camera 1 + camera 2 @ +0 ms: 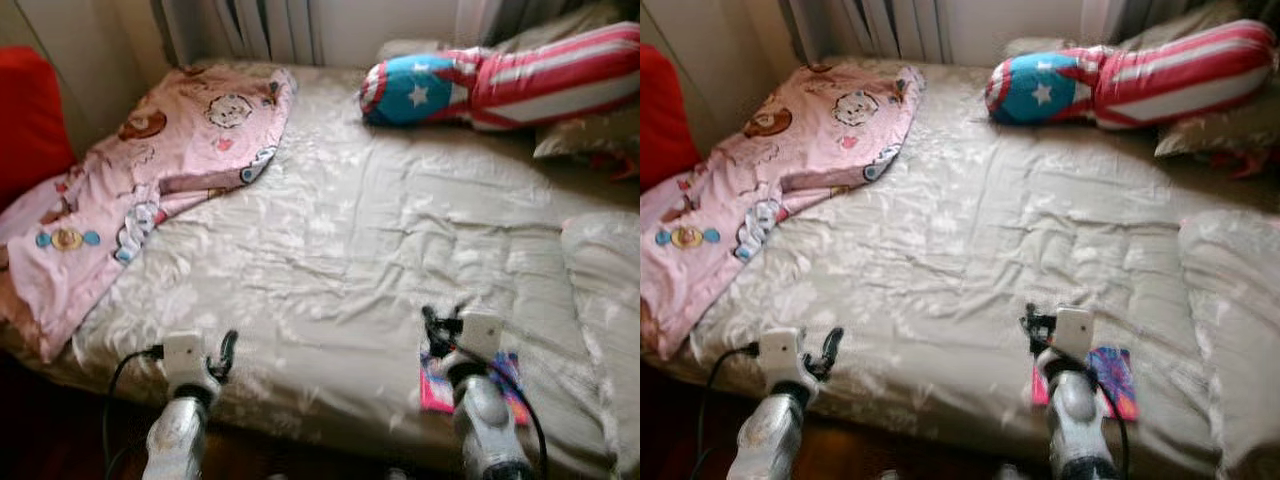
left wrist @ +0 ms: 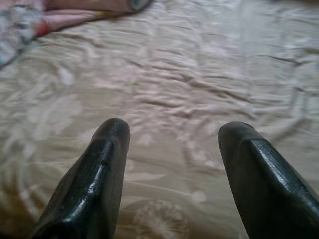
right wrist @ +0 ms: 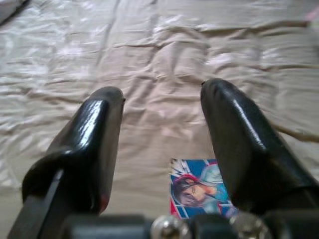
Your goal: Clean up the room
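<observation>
Both grippers hover spread apart over the bed's (image 1: 380,230) near edge: the left gripper (image 2: 172,134) above bare sheet, the right gripper (image 3: 162,94) above a book (image 3: 197,189).

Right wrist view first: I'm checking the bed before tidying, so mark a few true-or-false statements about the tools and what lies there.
1. The right tool is open above the beige bedspread. True.
2. A colourful book lies near the bed's front edge. True.
3. The left tool grips the pink blanket. False: it is open, holding nothing.
4. The star-and-stripe pillow lies on the floor. False: it rests at the bed's far side.
</observation>
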{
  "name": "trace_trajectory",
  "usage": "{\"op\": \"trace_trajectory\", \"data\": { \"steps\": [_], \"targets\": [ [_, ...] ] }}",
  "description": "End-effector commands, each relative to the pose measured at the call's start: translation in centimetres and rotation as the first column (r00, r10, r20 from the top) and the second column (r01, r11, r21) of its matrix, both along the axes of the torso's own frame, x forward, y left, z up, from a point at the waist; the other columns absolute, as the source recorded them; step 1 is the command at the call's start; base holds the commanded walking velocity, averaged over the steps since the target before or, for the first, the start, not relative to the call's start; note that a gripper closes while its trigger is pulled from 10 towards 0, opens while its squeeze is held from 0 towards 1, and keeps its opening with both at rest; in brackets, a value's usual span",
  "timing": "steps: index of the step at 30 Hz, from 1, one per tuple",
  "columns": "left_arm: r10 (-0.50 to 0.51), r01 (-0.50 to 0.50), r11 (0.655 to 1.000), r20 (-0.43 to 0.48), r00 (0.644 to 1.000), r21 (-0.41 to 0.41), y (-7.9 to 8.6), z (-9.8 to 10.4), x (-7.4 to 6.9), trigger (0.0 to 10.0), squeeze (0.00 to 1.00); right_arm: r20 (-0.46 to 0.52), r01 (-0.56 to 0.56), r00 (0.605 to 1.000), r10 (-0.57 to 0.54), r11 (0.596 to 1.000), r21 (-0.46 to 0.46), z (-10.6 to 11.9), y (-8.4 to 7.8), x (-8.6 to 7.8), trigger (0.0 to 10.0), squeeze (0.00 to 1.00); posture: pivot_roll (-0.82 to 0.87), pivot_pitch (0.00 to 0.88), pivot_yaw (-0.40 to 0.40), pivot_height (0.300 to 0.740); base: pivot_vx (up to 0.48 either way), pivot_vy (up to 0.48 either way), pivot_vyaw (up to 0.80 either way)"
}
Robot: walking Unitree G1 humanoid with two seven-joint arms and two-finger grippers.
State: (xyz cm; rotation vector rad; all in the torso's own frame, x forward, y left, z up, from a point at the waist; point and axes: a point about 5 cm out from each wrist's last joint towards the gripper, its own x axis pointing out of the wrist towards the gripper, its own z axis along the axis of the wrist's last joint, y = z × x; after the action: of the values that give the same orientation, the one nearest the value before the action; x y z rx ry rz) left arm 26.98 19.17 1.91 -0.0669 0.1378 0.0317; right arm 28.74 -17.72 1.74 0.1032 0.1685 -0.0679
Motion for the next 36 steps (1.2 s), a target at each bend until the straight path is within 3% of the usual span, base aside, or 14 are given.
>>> {"op": "trace_trajectory", "data": {
  "steps": [1,36],
  "targets": [
    [0.013,-0.013,1.000,-0.014,1.000,0.006,0.56,-0.21,-0.26,10.0,0.00,-0.005,-0.003,1.000,0.003,1.000,0.007,-0.11,0.34,-0.07,10.0,0.00,-0.02,0.159,-0.014,0.726,0.000,0.480,0.00],
    [0.030,-0.030,1.000,-0.016,0.999,0.011,0.81,-0.16,-0.43,10.0,0.00,0.002,-0.007,1.000,0.007,1.000,0.008,0.13,0.72,0.17,10.0,0.00,-0.02,0.196,-0.013,0.726,0.000,0.480,0.00]
  ]
}}
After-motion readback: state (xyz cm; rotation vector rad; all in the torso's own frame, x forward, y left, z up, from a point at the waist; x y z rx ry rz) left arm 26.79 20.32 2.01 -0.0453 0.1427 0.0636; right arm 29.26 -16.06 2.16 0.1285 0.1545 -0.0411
